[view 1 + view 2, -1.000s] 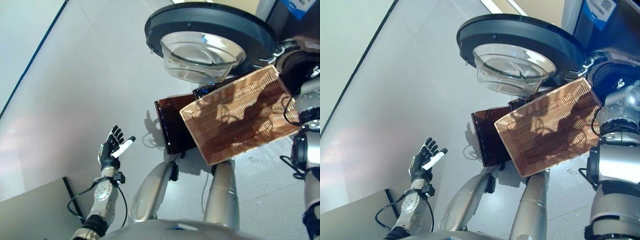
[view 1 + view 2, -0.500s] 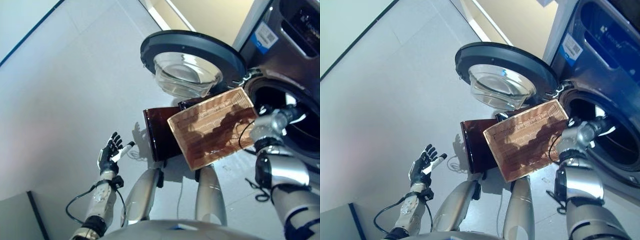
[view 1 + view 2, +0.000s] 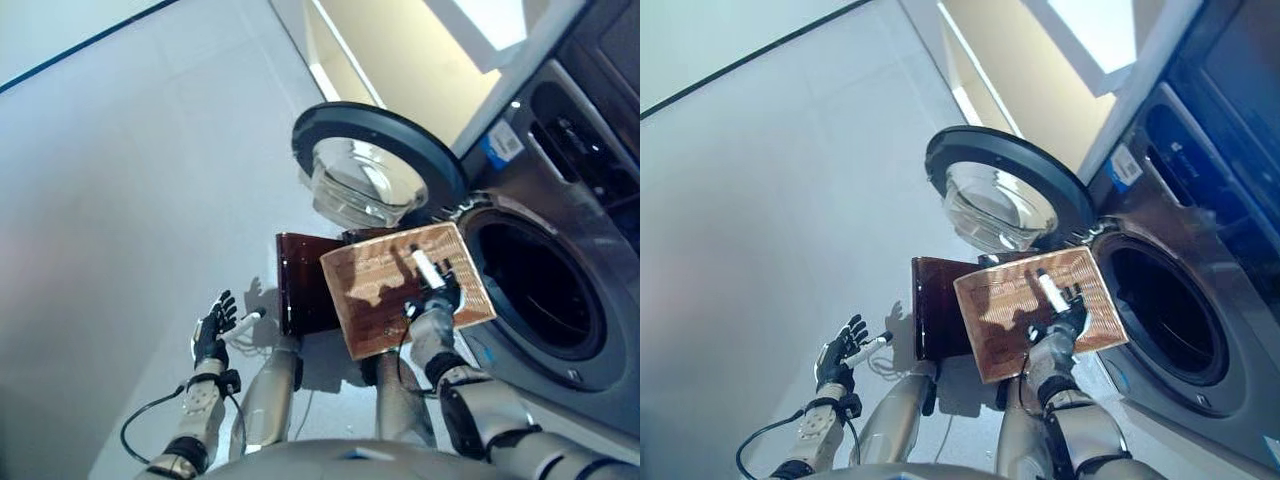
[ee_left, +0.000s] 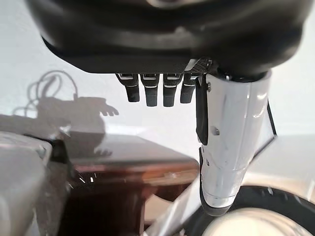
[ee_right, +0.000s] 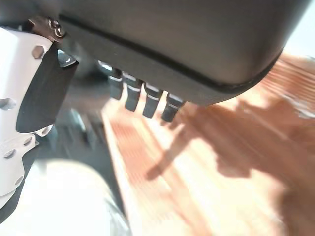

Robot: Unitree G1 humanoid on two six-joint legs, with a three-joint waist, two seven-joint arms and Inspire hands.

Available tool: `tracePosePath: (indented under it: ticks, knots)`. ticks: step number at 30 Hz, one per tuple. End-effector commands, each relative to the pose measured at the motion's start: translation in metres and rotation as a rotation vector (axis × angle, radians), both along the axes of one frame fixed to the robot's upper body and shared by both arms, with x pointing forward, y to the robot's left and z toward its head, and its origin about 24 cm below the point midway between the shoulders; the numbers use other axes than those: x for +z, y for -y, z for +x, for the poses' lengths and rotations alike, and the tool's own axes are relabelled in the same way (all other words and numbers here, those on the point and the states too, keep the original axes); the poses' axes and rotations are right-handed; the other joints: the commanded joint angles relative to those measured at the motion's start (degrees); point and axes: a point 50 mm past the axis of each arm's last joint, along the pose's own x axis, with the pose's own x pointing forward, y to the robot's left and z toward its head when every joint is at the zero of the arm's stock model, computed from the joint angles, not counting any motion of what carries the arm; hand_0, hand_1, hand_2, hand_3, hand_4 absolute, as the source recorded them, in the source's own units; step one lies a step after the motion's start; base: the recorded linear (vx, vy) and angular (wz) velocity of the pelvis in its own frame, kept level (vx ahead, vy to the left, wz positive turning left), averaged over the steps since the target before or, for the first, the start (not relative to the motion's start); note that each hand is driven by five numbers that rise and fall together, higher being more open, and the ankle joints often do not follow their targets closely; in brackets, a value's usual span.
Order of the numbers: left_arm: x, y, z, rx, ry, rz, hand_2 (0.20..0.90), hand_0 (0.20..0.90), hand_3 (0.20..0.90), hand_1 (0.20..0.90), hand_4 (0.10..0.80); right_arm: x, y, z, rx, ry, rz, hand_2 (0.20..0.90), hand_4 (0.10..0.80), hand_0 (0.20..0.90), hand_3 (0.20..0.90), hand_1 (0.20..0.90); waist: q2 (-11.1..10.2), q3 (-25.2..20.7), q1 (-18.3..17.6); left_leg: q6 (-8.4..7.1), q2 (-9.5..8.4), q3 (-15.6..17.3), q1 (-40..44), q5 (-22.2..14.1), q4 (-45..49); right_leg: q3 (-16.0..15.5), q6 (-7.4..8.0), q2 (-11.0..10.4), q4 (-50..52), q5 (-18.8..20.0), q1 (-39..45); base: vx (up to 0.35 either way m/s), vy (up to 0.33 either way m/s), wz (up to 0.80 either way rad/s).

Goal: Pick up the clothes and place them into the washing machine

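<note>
The shallow wicker basket (image 3: pixel 375 305) rests on a low dark brown box (image 3: pixel 298 282) beside the washing machine (image 3: pixel 560 260). No clothes show in the basket. The machine's round door (image 3: pixel 375 170) stands open and its drum opening (image 3: pixel 540 290) is dark. My right hand (image 3: pixel 432 290) hangs over the basket's middle with fingers straight and nothing in it; it also shows in the right wrist view (image 5: pixel 142 101). My left hand (image 3: pixel 213 332) is open and empty above the floor, left of the box, and shows in the left wrist view (image 4: pixel 157 91) too.
Grey floor (image 3: pixel 130 200) spreads to the left of the box. A pale yellow wall (image 3: pixel 400 70) rises behind the open door. The machine's dark front panel (image 3: pixel 590 130) stands at the right.
The camera has swung, so the whole scene has shifted. My right hand has drawn back from the drum opening and now hangs over the basket. The left hand keeps its open pose.
</note>
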Motion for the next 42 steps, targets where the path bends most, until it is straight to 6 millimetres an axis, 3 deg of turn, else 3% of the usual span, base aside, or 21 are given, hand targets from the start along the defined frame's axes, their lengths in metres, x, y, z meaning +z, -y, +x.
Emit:
tracePosePath:
  ticks: [1, 9, 14, 18, 25, 31, 42]
  knots:
    - [0.016, -0.030, 0.016, 0.057, 0.075, 0.098, 0.900, 0.900, 0.900, 0.900, 0.800, 0.007, 0.008, 0.003, 0.050, 0.051, -0.077, 0.900, 0.800, 0.900, 0.900, 0.900, -3.52, -0.10, 0.99, 1.16, -3.61, 1.66, -1.57, -2.78, 2.50, 1.36, 1.44, -0.36, -12.19, 6.22, 6.90, -0.006, 0.029, 0.10]
    - [0.013, -0.031, 0.011, 0.070, 0.063, 0.087, 0.900, 0.900, 0.900, 0.900, 0.800, -0.009, 0.011, -0.020, 0.110, -0.027, -0.128, 0.900, 0.800, 0.900, 0.900, 0.900, -4.24, -1.32, 0.33, 1.29, -3.67, 1.77, 0.90, -2.51, 1.50, 1.44, 1.76, -0.49, -13.52, 6.86, 9.30, 0.015, 0.023, 0.00]
    - [-0.004, -0.036, -0.012, 0.076, -0.077, 0.087, 0.900, 0.900, 0.900, 0.900, 0.800, -0.041, 0.024, -0.070, 0.279, -0.262, -0.283, 0.900, 0.800, 0.900, 0.900, 0.900, -5.88, -5.75, -1.17, 1.26, -3.27, 2.43, 6.87, -2.39, -2.11, 1.87, 2.54, -0.62, -17.04, 7.51, 15.25, 0.113, 0.022, -0.07]
    - [-0.017, -0.035, -0.034, 0.013, -0.198, 0.091, 0.900, 0.900, 0.900, 0.900, 0.800, -0.061, 0.035, -0.116, 0.377, -0.440, -0.339, 0.900, 0.800, 0.900, 0.900, 0.900, -5.73, -9.81, -2.26, 1.33, -3.34, 2.97, 11.66, -2.41, -4.98, 2.02, 3.15, -0.86, -19.41, 7.88, 19.31, 0.131, 0.025, -0.04]
    - [-0.037, -0.020, -0.073, -0.180, -0.394, 0.101, 0.900, 0.900, 0.900, 0.900, 0.800, -0.078, 0.044, -0.170, 0.652, -0.670, -0.485, 0.900, 0.800, 0.900, 0.900, 0.900, -4.88, -15.18, -3.94, 1.49, -3.19, 4.49, 18.17, -2.33, -9.47, 3.10, 4.09, -1.57, -23.59, 9.35, 24.48, 0.076, 0.013, -0.10]
    - [-0.045, -0.012, -0.094, -0.248, -0.502, 0.089, 0.900, 0.900, 0.900, 0.900, 0.800, -0.086, 0.047, -0.207, 0.777, -0.822, -0.520, 0.900, 0.800, 0.900, 0.900, 0.900, -4.45, -17.14, -5.12, 1.58, -3.08, 4.89, 22.80, -2.05, -11.75, 3.15, 4.24, -1.52, -23.46, 8.64, 27.95, 0.026, 0.000, -0.05]
    - [-0.048, -0.007, -0.100, -0.288, -0.539, 0.077, 0.900, 0.900, 0.900, 0.900, 0.800, -0.088, 0.050, -0.220, 0.732, -0.860, -0.466, 0.900, 0.800, 0.900, 0.900, 0.900, -4.49, -19.23, -5.93, 1.68, -2.51, 5.11, 25.63, -2.86, -11.96, 3.41, 4.23, -1.10, -23.68, 7.76, 30.58, 0.014, -0.008, 0.00]
